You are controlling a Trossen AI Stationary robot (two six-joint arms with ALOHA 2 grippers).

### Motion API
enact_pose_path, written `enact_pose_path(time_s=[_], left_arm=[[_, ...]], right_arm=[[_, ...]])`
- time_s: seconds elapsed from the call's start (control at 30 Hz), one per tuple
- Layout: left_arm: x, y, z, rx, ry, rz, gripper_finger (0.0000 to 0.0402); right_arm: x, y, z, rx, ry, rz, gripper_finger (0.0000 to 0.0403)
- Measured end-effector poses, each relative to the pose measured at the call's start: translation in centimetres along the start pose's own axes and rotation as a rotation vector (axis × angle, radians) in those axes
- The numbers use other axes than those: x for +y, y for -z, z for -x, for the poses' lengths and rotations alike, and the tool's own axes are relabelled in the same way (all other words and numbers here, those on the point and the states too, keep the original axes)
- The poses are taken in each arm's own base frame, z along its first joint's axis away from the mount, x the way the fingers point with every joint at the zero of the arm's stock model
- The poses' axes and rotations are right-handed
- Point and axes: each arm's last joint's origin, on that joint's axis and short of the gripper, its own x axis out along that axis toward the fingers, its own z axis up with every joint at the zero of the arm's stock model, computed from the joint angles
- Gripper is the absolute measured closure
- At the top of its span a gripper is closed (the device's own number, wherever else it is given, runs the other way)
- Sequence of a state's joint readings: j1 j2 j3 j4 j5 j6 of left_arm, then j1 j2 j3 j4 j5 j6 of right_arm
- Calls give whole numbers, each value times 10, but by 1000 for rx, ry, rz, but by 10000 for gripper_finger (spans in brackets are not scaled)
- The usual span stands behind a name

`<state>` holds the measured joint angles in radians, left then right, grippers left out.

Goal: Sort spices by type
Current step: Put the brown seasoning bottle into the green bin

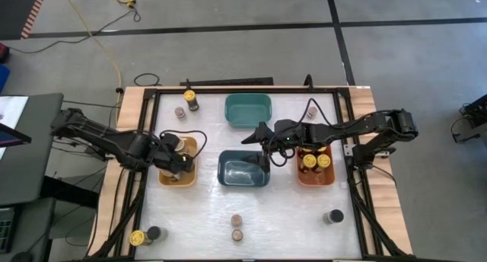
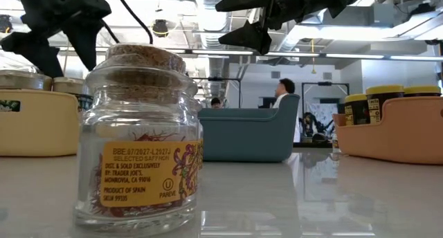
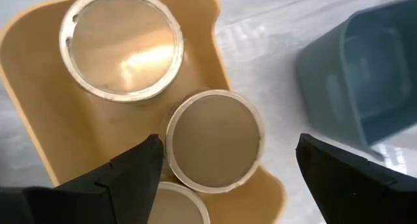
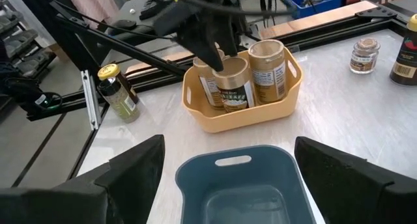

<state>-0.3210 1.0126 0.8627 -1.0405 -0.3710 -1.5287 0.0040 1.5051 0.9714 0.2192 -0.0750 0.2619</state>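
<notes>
In the yellow bin (image 1: pixel 177 170) stand three wide tan-topped spice jars. My left gripper (image 3: pixel 229 146) hangs open above the middle jar (image 3: pixel 214 139), one finger on either side of it, apart from it. My right gripper (image 4: pixel 228 152) is open and empty over the dark-blue bin (image 1: pixel 243 170). Yellow-lidded jars (image 1: pixel 315 161) stand in the orange bin (image 1: pixel 314 177). Loose jars stand on the table: two small brown-topped ones (image 1: pixel 237 226) near the front edge, a dark-lidded one (image 1: pixel 333 216), a yellow-lidded and a dark-lidded one (image 1: pixel 144 235) at the front left, and two (image 1: pixel 186 106) at the back left.
A teal bin (image 1: pixel 247 110) stands at the back middle. In the low view a cork-topped glass jar (image 2: pixel 138 141) stands close in front of the camera. Black rails (image 1: pixel 144 178) run along the table's sides. Bare tabletop lies between the bins and the front jars.
</notes>
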Motion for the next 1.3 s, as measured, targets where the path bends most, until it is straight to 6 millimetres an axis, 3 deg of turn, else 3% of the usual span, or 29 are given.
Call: enact_pose_path(time_s=[0.43,0.87,1.07,1.3], left_arm=[[20,-13,32,-47,172,72,65],[16,-11,26,-49,149,122,65],[9,-20,23,-232,162,127,65],[14,-47,31,-384,190,66,65]], right_arm=[[0,0,0,0,0,0,35],[0,0,0,5,1,-1,35],[-1,6,0,57,14,-5,35],[-1,9,0,89,21,-7,35]])
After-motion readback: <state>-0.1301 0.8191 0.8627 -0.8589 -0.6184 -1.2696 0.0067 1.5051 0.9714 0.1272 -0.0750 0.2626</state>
